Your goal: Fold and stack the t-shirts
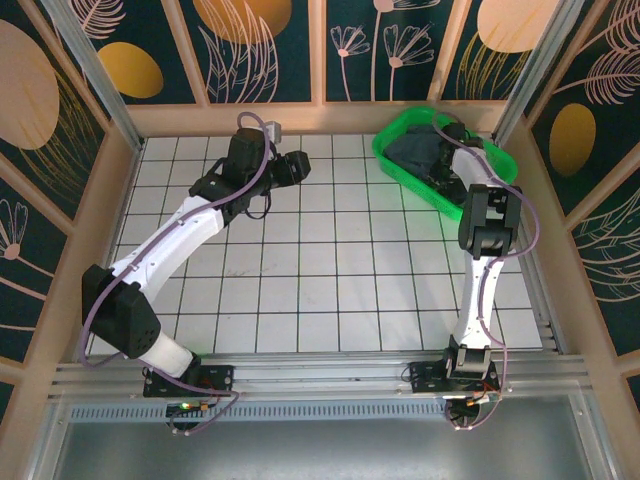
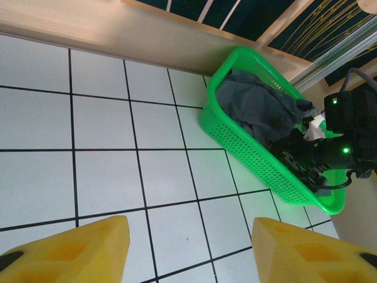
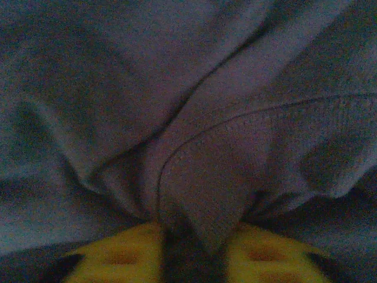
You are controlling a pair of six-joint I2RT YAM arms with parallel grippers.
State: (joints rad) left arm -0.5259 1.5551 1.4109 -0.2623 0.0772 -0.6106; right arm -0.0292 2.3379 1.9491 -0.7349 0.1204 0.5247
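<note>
The t-shirt (image 1: 418,152) was found crumpled inside the basket (image 1: 392,132), a dark slate-grey heap bunched toward the end nearest the back wall, with no print to be seen on it. From the left wrist view, the cloth (image 2: 259,109) was seen piled above the basket's perforated green wall (image 2: 253,159) on its far side. In the right wrist view, creased folds of the shirt (image 3: 194,106) were shown at close range, and a stitched hem was traced in a curve across them. A pointed fold of that hem lay between the yellow fingers (image 3: 123,259) of the right gripper (image 3: 194,250), whose jaws were closing on the cloth. In the top view, the right gripper (image 1: 443,187) was reached down into the basket, over the shirt. The left gripper (image 1: 296,166) was held well to the left of the basket, above the white tiled table (image 1: 330,290), and was pointed toward the basket. Its jaws were set apart in the left wrist view (image 2: 188,250), and nothing but bare tiles (image 2: 88,118) was framed between its fingers (image 2: 76,253). The basket was placed in the table's far right corner, close against the wooden border.
</note>
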